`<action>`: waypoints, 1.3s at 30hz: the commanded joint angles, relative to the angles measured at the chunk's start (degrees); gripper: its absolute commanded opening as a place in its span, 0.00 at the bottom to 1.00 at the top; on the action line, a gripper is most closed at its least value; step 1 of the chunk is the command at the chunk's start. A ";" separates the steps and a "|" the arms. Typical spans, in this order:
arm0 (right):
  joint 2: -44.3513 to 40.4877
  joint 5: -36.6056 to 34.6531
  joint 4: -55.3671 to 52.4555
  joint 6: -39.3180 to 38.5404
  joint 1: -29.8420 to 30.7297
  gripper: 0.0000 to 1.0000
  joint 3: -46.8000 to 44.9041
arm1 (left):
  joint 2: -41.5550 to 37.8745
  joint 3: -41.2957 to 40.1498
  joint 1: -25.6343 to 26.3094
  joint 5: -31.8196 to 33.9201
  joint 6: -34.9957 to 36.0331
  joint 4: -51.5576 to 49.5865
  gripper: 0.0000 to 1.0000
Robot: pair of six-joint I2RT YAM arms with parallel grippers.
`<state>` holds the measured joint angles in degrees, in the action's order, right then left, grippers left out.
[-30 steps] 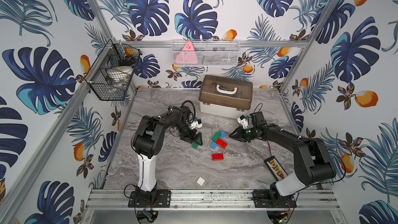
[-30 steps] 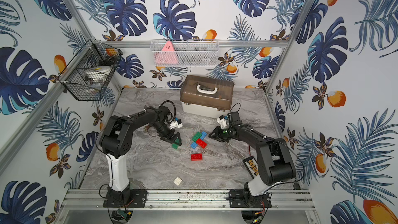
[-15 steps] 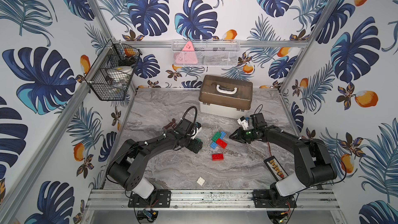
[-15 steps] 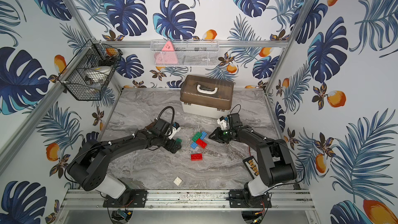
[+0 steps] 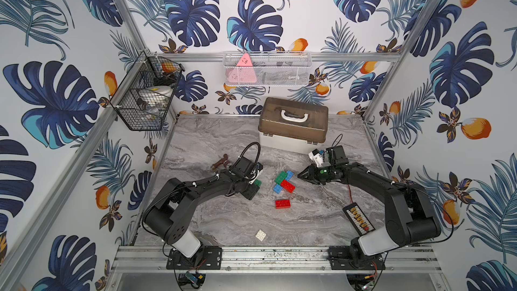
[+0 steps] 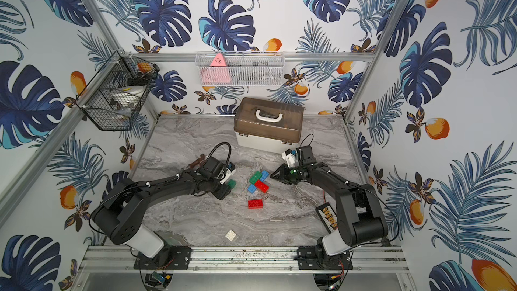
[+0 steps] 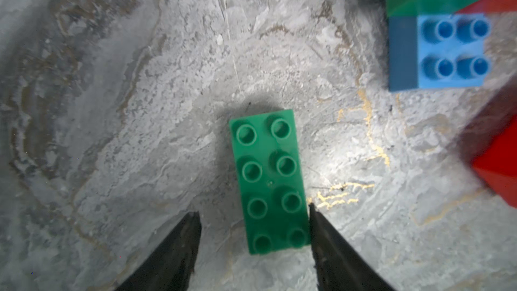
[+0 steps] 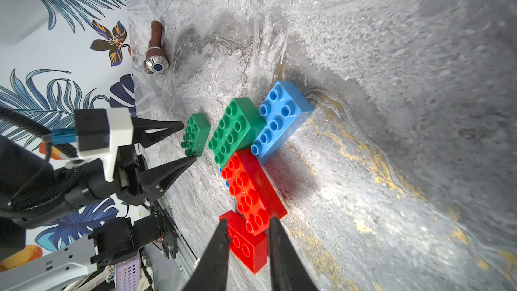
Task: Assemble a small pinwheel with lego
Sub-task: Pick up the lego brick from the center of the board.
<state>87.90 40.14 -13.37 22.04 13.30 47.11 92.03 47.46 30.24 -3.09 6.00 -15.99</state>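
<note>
— Bricks, where are they?
— On the marble table (image 5: 223,141). A part-built pinwheel (image 5: 284,181) lies mid-table: a green brick (image 8: 235,132) and a red brick (image 8: 253,191) sit over blue ones, one blue brick (image 8: 281,120) jutting out beside the green.
— And the loose pieces?
— A second green brick (image 7: 268,183) lies flat, studs up, just beside the pinwheel on the left arm's side. A second red brick (image 5: 282,203) lies nearer the front rail (image 5: 274,254), and the white square brick (image 5: 260,235) is well apart, close to that rail.
— And the left gripper (image 7: 253,209)?
— Jaws apart, straddling one end of the second green brick. One finger (image 7: 330,247) touches its long side; the other has bare table between it and the brick, so nothing is clamped.
— The right gripper (image 8: 248,219)?
— Near the pinwheel on the opposite side, not touching it; jaws narrowly parted, nothing between them.
</note>
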 commanded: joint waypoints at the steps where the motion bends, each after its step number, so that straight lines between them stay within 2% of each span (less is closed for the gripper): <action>1: -0.46 0.65 0.37 -0.26 0.06 0.27 0.09 | 0.34 1.09 -0.03 -1.08 2.14 -2.47 0.68; 5: -0.61 0.79 0.27 -0.60 0.06 0.27 0.06 | 0.90 1.56 -0.20 0.07 4.75 -2.60 0.70; 7: -0.36 1.20 0.29 -0.73 0.05 0.27 0.07 | 2.01 2.68 -1.06 -0.63 5.90 -3.12 0.68; 12: -0.45 1.43 -0.58 -1.38 0.05 0.27 0.30 | 4.14 6.48 -3.54 -4.98 11.78 -5.90 0.56; 14: -0.57 1.46 -1.07 -1.66 0.01 0.27 0.41 | 5.03 8.10 -4.68 -5.32 13.30 -7.84 0.55; 19: -1.06 1.34 -1.84 -1.83 0.05 0.27 1.11 | 7.64 9.45 -5.59 -8.30 17.30 -10.52 0.58; 22: -0.89 1.34 -2.15 -1.91 0.06 0.27 1.65 | 8.74 9.23 -5.55 -9.30 19.02 -10.68 0.56; 28: -1.10 1.26 -2.69 -1.91 0.06 0.27 2.15 | 8.71 9.99 -5.65 -11.25 21.48 -9.83 0.45; 32: -1.08 1.04 -4.27 -2.86 0.05 0.27 2.72 | 9.37 12.77 -5.64 -13.31 27.38 -13.05 0.45; 37: -0.80 1.75 -5.11 -3.06 0.06 0.27 3.12 | 9.49 15.30 -5.82 -14.84 33.62 -15.03 0.37; 39: -0.34 2.28 -5.22 -3.05 0.15 0.27 3.29 | 9.57 16.85 -5.96 -17.08 37.13 -18.03 0.29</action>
<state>87.18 41.32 -17.41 19.90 13.30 49.78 101.54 62.70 24.45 -16.51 36.12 -29.69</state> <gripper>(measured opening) 0.271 0.375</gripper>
